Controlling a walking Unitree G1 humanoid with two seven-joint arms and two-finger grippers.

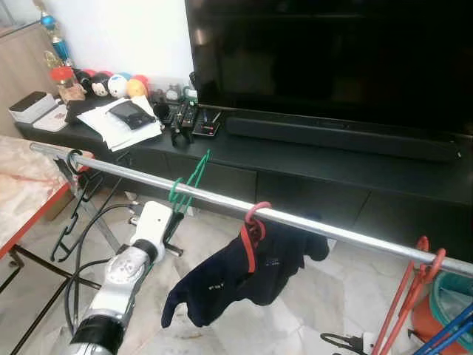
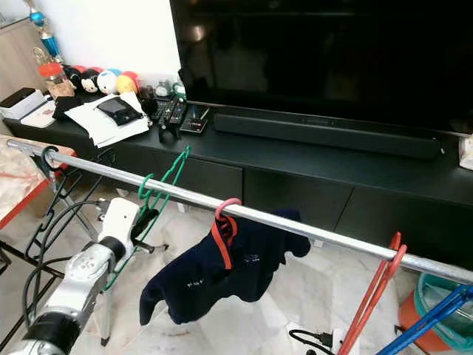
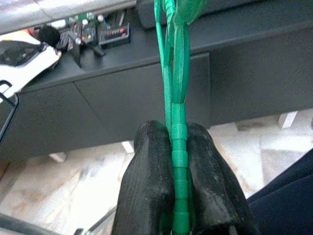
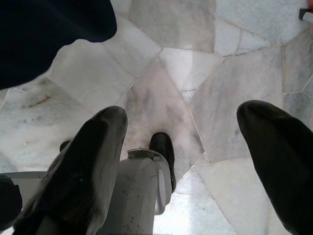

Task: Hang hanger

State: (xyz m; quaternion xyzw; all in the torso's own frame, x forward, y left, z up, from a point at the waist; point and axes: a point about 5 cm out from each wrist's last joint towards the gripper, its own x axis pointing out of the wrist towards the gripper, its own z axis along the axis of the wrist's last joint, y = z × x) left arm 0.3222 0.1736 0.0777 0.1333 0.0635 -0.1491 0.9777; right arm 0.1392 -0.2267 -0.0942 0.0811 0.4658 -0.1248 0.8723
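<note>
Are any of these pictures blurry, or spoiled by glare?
Eye views: sharp; soft glare on the black TV screen and shiny metal rail. Left wrist view: left gripper and thin green plastic hanger crisp, cabinet softer. Right wrist view: right gripper fingers blurred, pale marble floor clear.

1. A large black television point(image 1: 325, 52) stands on a long black TV cabinet point(image 1: 310, 174).
2. A black soundbar point(image 1: 340, 137) lies before the screen.
3. Remote controls point(image 1: 185, 118), papers point(image 1: 122, 122) and round plush toys point(image 1: 111, 83) sit on the cabinet's left end.
4. The floor is marble tile point(image 4: 195, 73).
</note>
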